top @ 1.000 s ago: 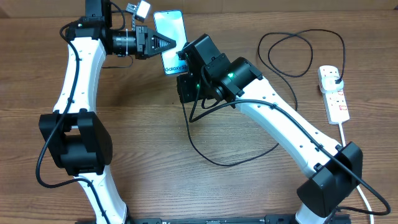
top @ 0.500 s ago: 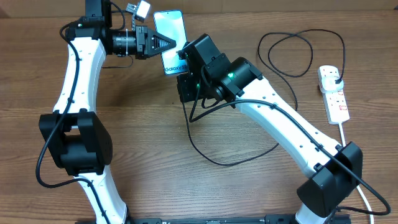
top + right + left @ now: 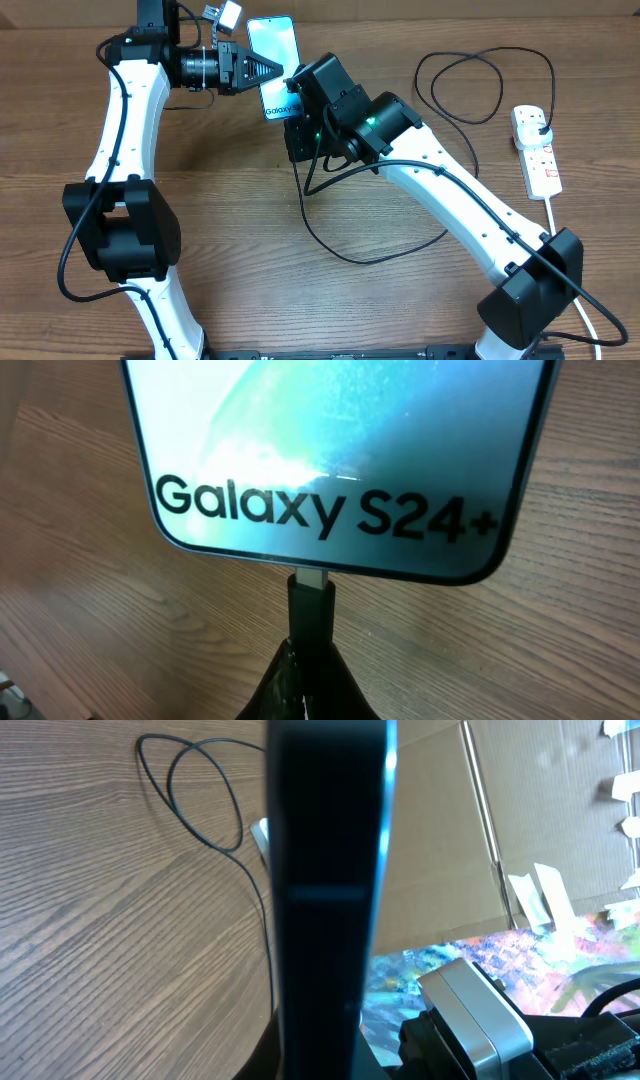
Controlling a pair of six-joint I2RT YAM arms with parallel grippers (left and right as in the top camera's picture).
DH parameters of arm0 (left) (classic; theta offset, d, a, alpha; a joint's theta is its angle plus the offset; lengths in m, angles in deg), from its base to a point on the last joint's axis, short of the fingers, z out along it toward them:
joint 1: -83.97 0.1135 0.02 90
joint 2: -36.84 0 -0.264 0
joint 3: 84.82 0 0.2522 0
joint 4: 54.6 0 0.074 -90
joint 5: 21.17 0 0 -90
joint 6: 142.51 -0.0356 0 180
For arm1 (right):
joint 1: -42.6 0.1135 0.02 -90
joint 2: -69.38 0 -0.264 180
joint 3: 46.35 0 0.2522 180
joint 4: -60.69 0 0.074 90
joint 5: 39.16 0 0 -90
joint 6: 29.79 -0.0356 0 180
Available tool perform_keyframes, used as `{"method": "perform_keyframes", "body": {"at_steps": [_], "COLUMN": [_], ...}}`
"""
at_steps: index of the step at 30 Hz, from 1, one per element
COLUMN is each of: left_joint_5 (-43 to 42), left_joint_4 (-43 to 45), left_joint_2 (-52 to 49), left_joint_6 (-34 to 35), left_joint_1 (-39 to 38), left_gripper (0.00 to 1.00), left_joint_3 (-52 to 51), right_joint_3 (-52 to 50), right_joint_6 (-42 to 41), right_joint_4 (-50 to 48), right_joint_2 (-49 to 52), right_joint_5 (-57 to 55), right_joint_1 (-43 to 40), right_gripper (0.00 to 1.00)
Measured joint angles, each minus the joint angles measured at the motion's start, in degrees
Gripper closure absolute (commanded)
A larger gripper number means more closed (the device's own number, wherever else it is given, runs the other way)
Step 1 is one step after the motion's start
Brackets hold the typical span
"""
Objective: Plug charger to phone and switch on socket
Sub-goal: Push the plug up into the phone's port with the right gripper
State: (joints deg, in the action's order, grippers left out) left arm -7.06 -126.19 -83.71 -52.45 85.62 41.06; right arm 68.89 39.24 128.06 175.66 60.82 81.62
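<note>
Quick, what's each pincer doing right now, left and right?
Left pincer: closed on the side edge of the phone.
Right pincer: closed on the charger connector, which is at the phone's bottom port.

"Galaxy S24+" is being displayed in dark letters across the phone (image 3: 335, 460) screen's bottom end; nothing else readable.

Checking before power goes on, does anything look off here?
One thing: a sliver of metal shows between the black connector of the charger and the bottom edge of the phone, so it looks not fully seated. Nothing spilled or damaged.
</note>
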Motion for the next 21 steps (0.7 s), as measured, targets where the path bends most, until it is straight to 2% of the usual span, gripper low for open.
{"method": "perform_keyframes", "body": {"at_steps": [21], "left_joint_5": [-0.4], "left_joint_4": [-0.1], "left_joint_2": [0.0], "left_joint_6": [-2.6], "left_joint_1": [0.0], "left_gripper": [0.96], "left_joint_3": [0.0], "right_joint_3": [0.0], "right_joint_6": [0.0], "right_joint_4": [0.0], "right_joint_2": [0.0], "right_joint_5": [-0.2], "right_joint_1": [0.0], "right_gripper": [0.96]}}
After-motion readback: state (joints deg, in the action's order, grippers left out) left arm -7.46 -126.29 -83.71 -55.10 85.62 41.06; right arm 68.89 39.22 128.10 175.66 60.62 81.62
